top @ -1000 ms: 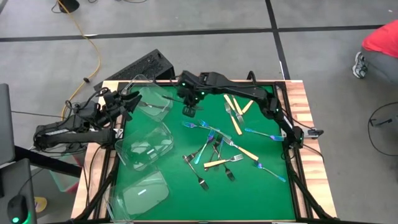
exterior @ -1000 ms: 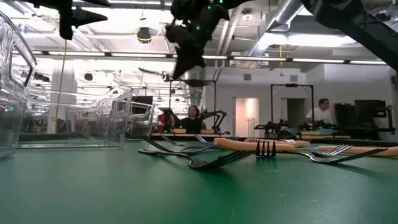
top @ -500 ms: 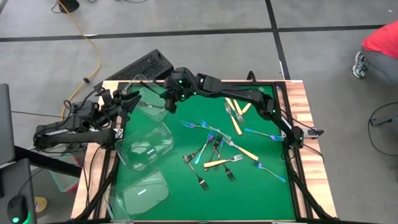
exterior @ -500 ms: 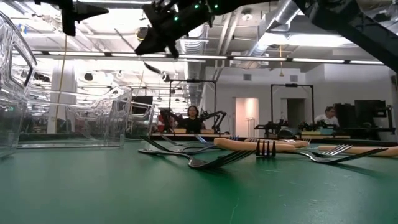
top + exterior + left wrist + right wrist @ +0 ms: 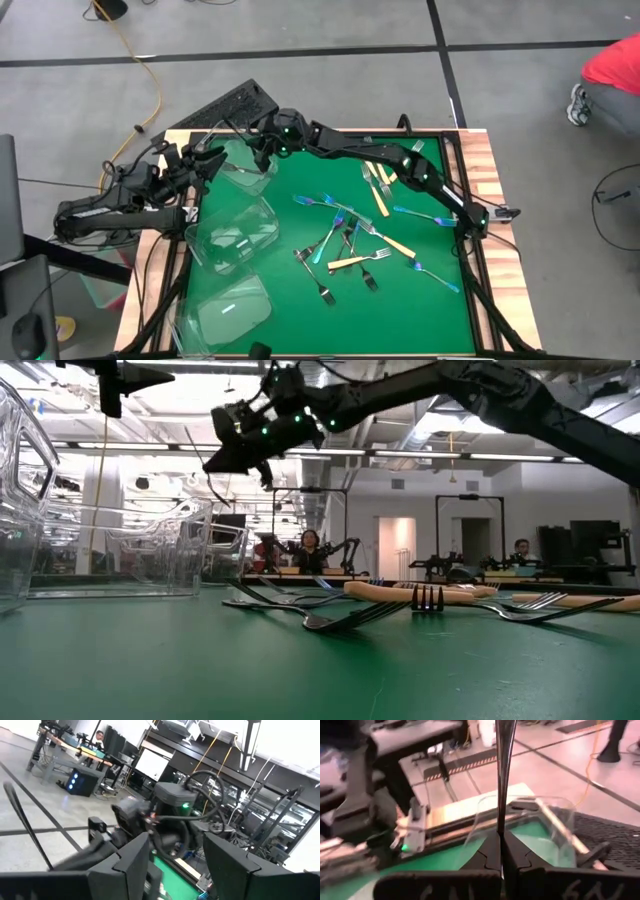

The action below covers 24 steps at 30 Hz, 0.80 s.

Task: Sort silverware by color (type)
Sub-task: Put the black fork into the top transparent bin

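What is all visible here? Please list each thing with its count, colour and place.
mat: one, green, covers the wooden table
tubs: three, clear plastic, in a row along the mat's left side
cream-handled forks: about five, far right and centre of the mat
blue forks: about five, iridescent, scattered at centre and right
dark forks: several, grey metal, in the central pile
held fork: one, dark metal, above the far tub
person: one, red top, on the floor at far right
left gripper: open, beside the far tub
right gripper: shut on the held fork
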{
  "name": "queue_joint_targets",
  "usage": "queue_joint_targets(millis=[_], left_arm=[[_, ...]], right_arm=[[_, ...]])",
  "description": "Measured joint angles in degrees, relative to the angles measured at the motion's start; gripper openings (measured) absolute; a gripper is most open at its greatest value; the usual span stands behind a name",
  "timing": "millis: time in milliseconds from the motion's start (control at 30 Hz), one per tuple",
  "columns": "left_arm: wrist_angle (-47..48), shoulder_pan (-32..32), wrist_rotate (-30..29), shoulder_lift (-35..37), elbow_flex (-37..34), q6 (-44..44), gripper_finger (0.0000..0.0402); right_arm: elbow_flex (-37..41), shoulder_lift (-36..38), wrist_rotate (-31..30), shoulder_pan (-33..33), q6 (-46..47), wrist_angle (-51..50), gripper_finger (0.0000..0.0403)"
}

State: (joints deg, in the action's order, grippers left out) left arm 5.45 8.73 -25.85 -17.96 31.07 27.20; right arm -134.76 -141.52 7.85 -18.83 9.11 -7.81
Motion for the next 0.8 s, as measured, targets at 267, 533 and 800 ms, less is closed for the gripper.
queue_joint_targets(millis=[267, 533, 800], left_arm=[[0.04, 0.00, -0.21, 0.02, 0.00, -0.95, 0.0172], [0.21, 0.00, -0.69, 0.02, 0.00, -1.50, 0.0172], [0.22, -0.02, -1.90, 0.02, 0.00, -2.54, 0.0172]], right_arm=[[0.06, -3.18, -0.49, -1.84, 2.05, 5.80, 0.0010], [0.04, -4.25, -1.23, -1.84, 2.28, 2.89, 0.0010], [0.20, -4.17, -3.14, -1.44, -2.34, -0.89, 0.0010]])
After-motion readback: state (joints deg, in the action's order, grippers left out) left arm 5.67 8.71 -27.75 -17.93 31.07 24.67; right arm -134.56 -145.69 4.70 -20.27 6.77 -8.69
